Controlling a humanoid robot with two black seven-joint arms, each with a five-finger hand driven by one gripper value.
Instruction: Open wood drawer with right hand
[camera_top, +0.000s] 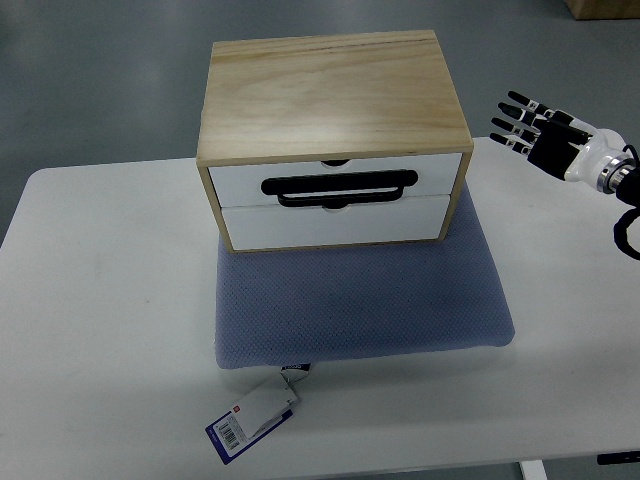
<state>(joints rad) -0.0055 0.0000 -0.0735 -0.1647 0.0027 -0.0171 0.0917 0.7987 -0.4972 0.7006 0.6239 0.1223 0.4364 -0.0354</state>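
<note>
A wooden drawer box (330, 90) with two white drawer fronts stands on a blue-grey mat (360, 300). Both drawers look shut. The upper drawer front (340, 175) carries a black loop handle (340, 187); the lower front (335, 222) sits just under it. My right hand (520, 122) comes in from the right edge, level with the box top and apart from it to the right. Its black fingers (517, 100) are spread toward the box and hold nothing. The left arm does not show.
The mat lies on a white table (100, 300), whose front edge runs along the picture's bottom. A white and blue tag (250, 420) hangs from the mat's front edge. Grey floor shows behind the table. A black cable (625, 235) loops at the right edge.
</note>
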